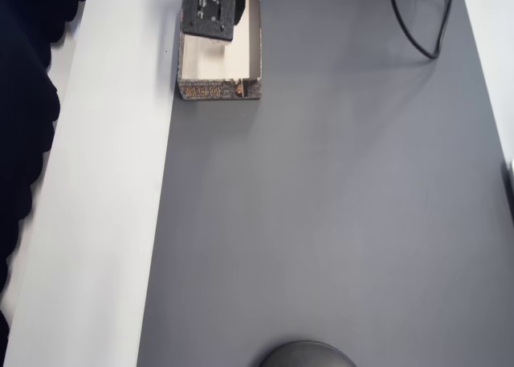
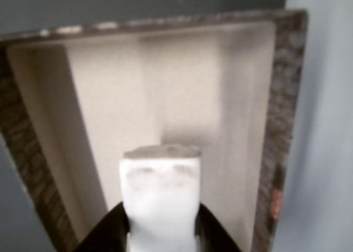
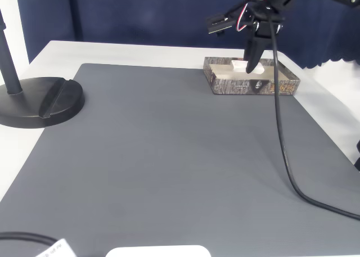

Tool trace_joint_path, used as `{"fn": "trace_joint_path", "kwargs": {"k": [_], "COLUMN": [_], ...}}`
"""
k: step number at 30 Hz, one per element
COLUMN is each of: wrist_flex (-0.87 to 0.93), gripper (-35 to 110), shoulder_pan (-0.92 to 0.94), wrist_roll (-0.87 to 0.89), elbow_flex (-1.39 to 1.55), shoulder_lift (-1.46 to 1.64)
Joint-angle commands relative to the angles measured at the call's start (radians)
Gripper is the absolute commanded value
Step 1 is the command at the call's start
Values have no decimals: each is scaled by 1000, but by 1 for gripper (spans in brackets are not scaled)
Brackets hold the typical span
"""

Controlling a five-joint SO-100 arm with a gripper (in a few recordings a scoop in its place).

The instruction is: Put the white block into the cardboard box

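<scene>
Nearest in the fixed view lies the grey mat (image 3: 169,156), a flat sheet with a fine ribbed weave, dull and grippy-looking, spread over the white counter (image 3: 112,52). A black cable (image 3: 281,150) trails across its right side. At the left stands a round black stand base (image 3: 42,102), smooth and heavy-looking.

Further back, at the far right of the mat, sits the cardboard box (image 3: 250,87). It is shallow and open on top, with mottled brownish-grey printed walls and a plain cream inside. The wrist view shows its floor (image 2: 182,97) bare and matte, with the wall edges a little worn.

Above the box hangs the hand (image 3: 251,66), its dark fingers (image 2: 107,230) closed on the white block (image 2: 161,191), one against each long side. The block is held over the inside of the box; I cannot tell whether its lower end touches the floor. It is a small rectangular piece with rounded edges and a smooth, slightly scuffed face.

It looks stiff and light, probably plastic or painted wood, so nothing here seems fragile. The smooth sides might slip under a loose grip, so holding it across the narrow width, as now, seems the sound place. Dropped from this low height, it should land flat or tip over harmlessly inside the walls.
</scene>
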Motion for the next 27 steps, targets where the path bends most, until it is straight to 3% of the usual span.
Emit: {"fn": "trace_joint_path", "kwargs": {"k": [1,13,27], "wrist_flex": [8,25,25], "gripper": [-2,-2,-2], "shoulder_pan": [0,-6,-8], "wrist_roll": [11,110,110], "elbow_flex": [-89,-155,-202], "shoulder_lift": [0,-77,-127]}}
